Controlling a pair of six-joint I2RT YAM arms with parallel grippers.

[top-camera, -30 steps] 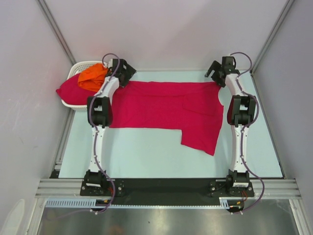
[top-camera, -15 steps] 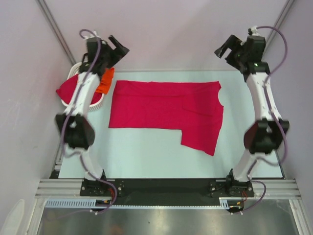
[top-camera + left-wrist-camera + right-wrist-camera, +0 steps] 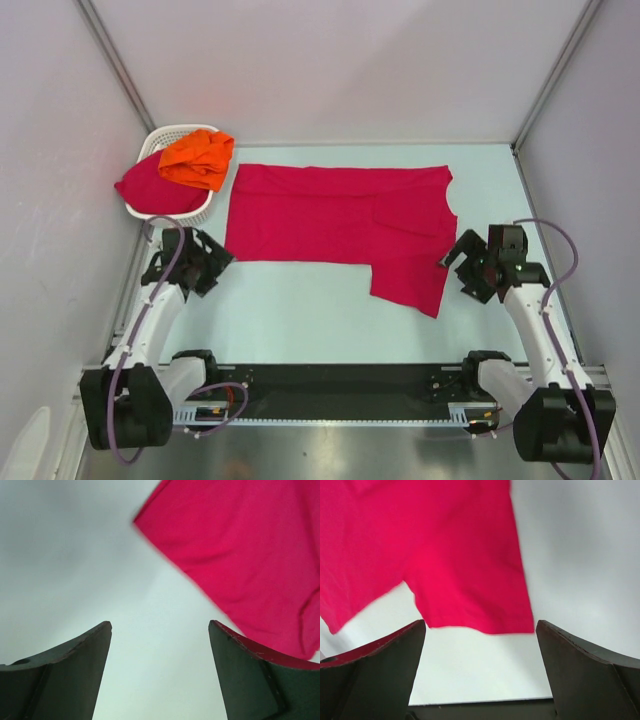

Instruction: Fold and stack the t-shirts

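Bright, even light washed the counter [image 3: 300,320], leaving barely any shadow. Both wrist views were soft: the crimson t-shirt [image 3: 240,555] had a smeared edge, and my gripper fingers [image 3: 65,680] looked dark and sharp.

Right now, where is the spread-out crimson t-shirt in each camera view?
Top external: the spread-out crimson t-shirt lies flat across the middle of the table.
Left wrist: the t-shirt fills the upper right, one corner pointing toward upper centre.
Right wrist: the t-shirt fills the upper left and centre, its edge nearest the camera.
Shared landmark: the pale table surface bordering the shirt's edge in all three.
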